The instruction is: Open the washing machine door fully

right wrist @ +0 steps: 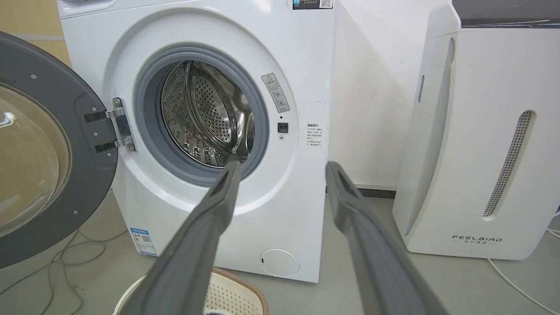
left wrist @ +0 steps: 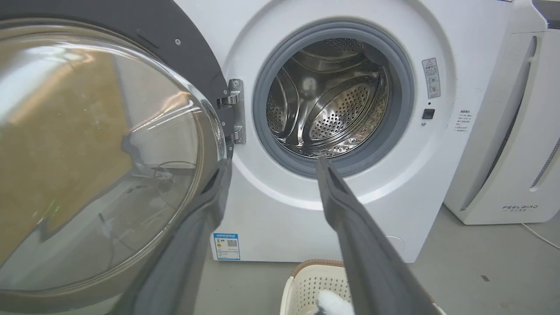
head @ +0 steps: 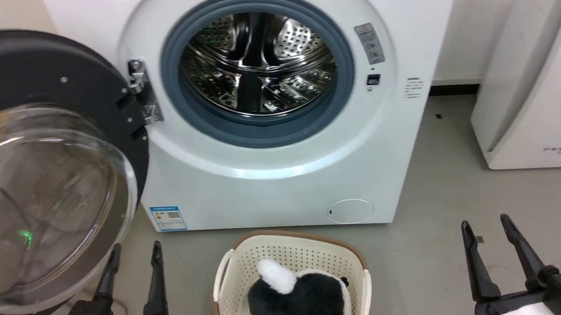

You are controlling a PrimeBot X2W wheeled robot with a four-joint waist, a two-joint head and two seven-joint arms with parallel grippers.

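Note:
The washing machine (head: 282, 186) stands in front of me, its steel drum (head: 256, 62) exposed inside the grey gasket. Its door (head: 47, 189) is swung wide out to the left on its hinge (head: 142, 92), the inner glass bowl facing me. In the left wrist view the door (left wrist: 96, 153) looms at the left, and in the right wrist view the door (right wrist: 39, 148) hangs at the left edge. My left gripper (head: 134, 249) is open, just below the door's lower rim, holding nothing. My right gripper (head: 486, 226) is open too, low at the right over bare floor.
A cream laundry basket (head: 238, 270) with a black-and-white plush toy (head: 297, 296) sits on the floor between my grippers, before the machine. A white FEELBIRD appliance (head: 536, 91) stands to the right. Cables (right wrist: 65, 262) lie on the floor under the door.

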